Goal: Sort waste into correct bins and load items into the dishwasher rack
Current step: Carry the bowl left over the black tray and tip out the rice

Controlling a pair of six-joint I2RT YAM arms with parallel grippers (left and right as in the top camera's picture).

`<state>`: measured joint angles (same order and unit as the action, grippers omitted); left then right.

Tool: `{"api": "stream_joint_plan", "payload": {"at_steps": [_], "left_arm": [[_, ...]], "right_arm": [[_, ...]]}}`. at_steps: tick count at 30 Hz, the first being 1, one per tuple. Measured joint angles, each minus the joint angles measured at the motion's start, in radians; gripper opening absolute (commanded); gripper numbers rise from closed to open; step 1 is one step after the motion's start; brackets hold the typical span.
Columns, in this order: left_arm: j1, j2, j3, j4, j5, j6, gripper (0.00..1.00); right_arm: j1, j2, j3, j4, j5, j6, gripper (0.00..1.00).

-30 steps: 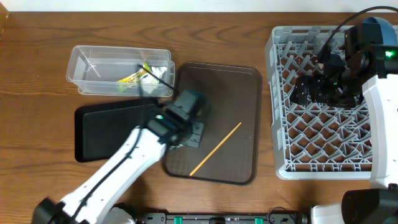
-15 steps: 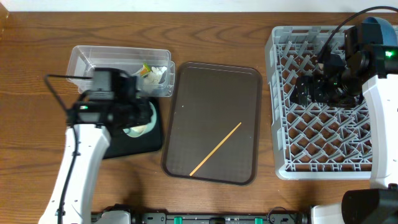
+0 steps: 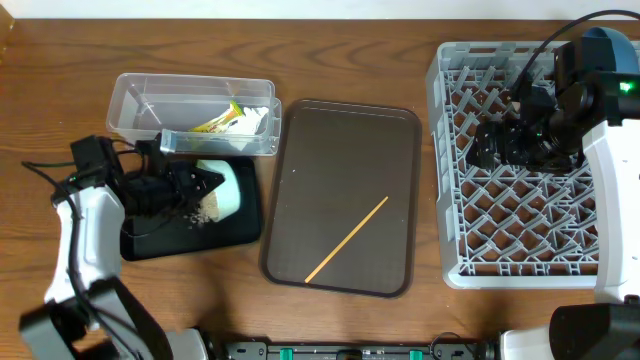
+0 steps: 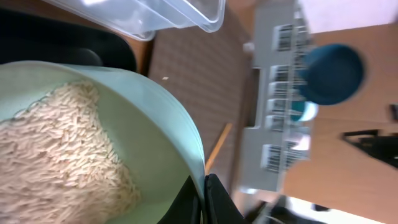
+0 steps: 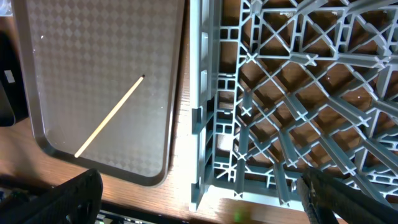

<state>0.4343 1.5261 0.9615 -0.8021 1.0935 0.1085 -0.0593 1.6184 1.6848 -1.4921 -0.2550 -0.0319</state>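
**Mint bowl tipped over the black bin, rice spilling out**

At the left of the overhead view the white left arm (image 3: 85, 230) reaches in over the shallow black bin (image 3: 235, 228). Its left jaws are clamped on the rim of the pale mint bowl (image 3: 224, 188). In the wrist view one dark finger (image 4: 214, 200) presses the smooth, thin rim at the bottom of the frame. The bowl lies on its side above the bin. A heap of loose white rice grains (image 4: 56, 149) sits against its curved inner wall. A small speckled patch of grains (image 3: 205, 213) lies on the bin's matte floor just below the bowl.

Just above the bin stands the clear tub (image 3: 130, 100), a glossy rectangle with rounded corners. It holds the yellow-green and orange snack wrapper (image 3: 215, 124) and the crumpled white tissue (image 3: 255, 115).

In the middle of the wood-grain bench (image 3: 60, 60) lies the flat brown tray (image 3: 340, 150), finely textured. The thin wooden stick (image 3: 347, 239) rests diagonally across its lower half.

The grey plastic rack (image 3: 520, 230), a square lattice with upright pegs, fills the right side. The right arm (image 3: 610, 150) hangs over the rack's upper part. Its right jaws are spread wide with nothing between them. The dark fingers (image 5: 62, 199) sit at the two bottom corners of its wrist view.
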Motion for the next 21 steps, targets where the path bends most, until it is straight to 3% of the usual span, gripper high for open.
{"api": "stream_joint_plan", "payload": {"at_steps": [13, 21], "left_arm": [[0.126, 0.242, -0.004, -0.001, 0.357, 0.027, 0.06], [0.183, 0.245, -0.004, 0.000, 0.432, 0.008, 0.06]], "right_arm": [[0.000, 0.000, 0.000, 0.000, 0.000, 0.000, 0.99], [0.000, 0.000, 0.000, 0.000, 0.000, 0.000, 0.99]]}}
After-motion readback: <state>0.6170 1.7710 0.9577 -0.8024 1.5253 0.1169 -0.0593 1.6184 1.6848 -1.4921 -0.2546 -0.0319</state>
